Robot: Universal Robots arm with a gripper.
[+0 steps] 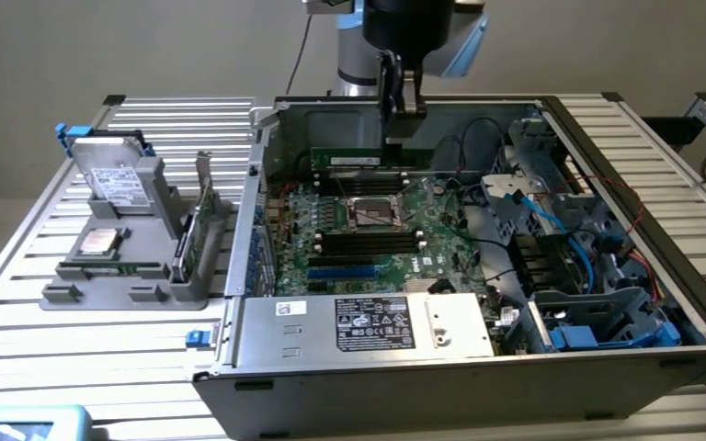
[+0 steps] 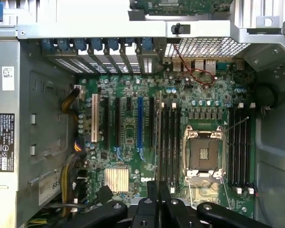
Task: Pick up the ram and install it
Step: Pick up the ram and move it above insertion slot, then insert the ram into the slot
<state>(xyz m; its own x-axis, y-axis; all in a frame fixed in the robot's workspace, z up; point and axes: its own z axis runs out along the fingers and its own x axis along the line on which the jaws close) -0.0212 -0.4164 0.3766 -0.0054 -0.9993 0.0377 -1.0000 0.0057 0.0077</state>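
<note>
My gripper [image 1: 400,140] hangs from the arm into the open computer case, shut on the ram [image 1: 359,159]. The ram is a long green stick with a white label, held level above the motherboard [image 1: 433,207]. In the wrist view the ram [image 2: 159,142] shows edge-on as a thin line running out from between the black fingers [image 2: 152,192]. My gripper [image 2: 158,184] holds it partway along its length. That line lies alongside a bank of black memory slots [image 2: 171,142], between the CPU socket [image 2: 203,154] and the expansion slots [image 2: 118,123]. Whether the ram touches a slot I cannot tell.
The case walls [image 1: 267,184] ring the board. A silver power supply [image 1: 366,322] sits at the near side, and a drive cage with blue cables [image 1: 598,322] on the exterior view's right. Outside on the left, a grey fixture [image 1: 132,276] holds a hard drive [image 1: 114,179] and a card [image 1: 199,216].
</note>
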